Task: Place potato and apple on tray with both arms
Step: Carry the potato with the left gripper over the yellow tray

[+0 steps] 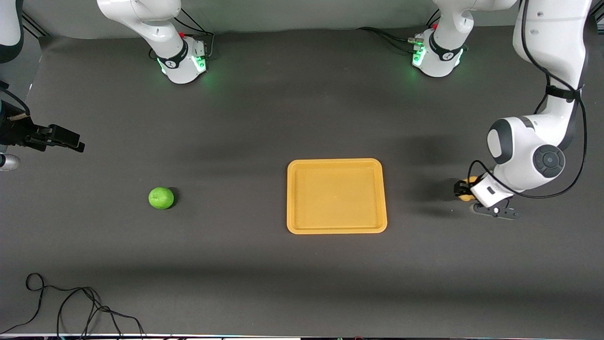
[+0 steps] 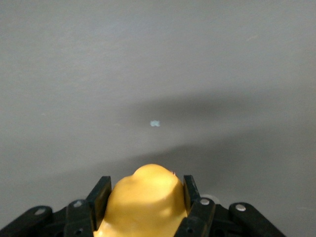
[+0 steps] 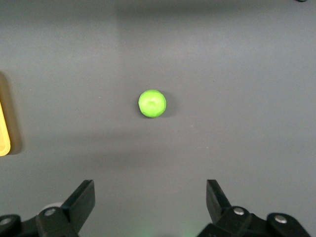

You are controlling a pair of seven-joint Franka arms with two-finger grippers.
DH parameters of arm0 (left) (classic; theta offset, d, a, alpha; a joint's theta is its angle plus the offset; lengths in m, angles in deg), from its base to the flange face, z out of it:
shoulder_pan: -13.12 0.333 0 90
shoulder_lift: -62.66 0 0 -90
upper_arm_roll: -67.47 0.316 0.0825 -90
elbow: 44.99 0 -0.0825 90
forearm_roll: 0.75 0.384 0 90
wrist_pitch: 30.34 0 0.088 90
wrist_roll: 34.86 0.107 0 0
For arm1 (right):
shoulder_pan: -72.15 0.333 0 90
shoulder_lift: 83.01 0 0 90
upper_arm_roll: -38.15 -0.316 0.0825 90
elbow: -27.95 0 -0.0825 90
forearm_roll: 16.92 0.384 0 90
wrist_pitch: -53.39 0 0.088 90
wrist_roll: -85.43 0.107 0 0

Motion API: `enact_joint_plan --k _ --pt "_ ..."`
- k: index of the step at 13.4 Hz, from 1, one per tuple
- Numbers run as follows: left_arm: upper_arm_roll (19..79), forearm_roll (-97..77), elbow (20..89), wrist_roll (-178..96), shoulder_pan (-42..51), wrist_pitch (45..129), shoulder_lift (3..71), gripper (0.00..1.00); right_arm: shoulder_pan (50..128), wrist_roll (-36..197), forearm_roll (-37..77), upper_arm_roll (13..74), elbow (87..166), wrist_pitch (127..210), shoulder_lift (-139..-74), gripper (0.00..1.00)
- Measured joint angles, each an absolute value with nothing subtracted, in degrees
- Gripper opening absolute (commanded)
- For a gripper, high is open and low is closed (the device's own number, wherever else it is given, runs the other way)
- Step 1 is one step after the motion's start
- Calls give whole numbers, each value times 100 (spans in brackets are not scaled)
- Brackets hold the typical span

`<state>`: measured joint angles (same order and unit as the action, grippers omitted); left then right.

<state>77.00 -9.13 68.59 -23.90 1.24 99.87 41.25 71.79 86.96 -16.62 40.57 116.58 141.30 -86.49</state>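
One lumpy matte potato (image 2: 145, 202) clenched in left gripper (image 1: 465, 190); one smooth round apple (image 1: 161, 198) on mat; one flat rimmed tray (image 1: 336, 228); right gripper (image 3: 150, 205) released, waiting.

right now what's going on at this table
The left claw is shut on the potato, low over the table toward the left arm's end, beside the tray, which holds nothing yet. The right claw is open, up in the air at the right arm's end. The apple sits untouched on the table.
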Motion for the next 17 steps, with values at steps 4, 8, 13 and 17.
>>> enact_joint_plan --k 4,8,13,17 --pt "7684 -899 6063 -3904 -620 8779 4294 37 7179 8696 -1662 4057 11661 14130 -8651 100" --pt "7663 -904 6067 -5323 -1435 9045 4100 37 7179 8696 -1662 4058 11673 14158 -8655 100" --pt "7469 -1106 6081 -6331 -1730 10122 3516 36 7200 8696 -1662 4057 12028 14564 -8663 100" --pt "7111 -1164 5835 -7157 -1802 10560 3115 36 7256 8696 -1662 4056 12043 14600 -8662 100"
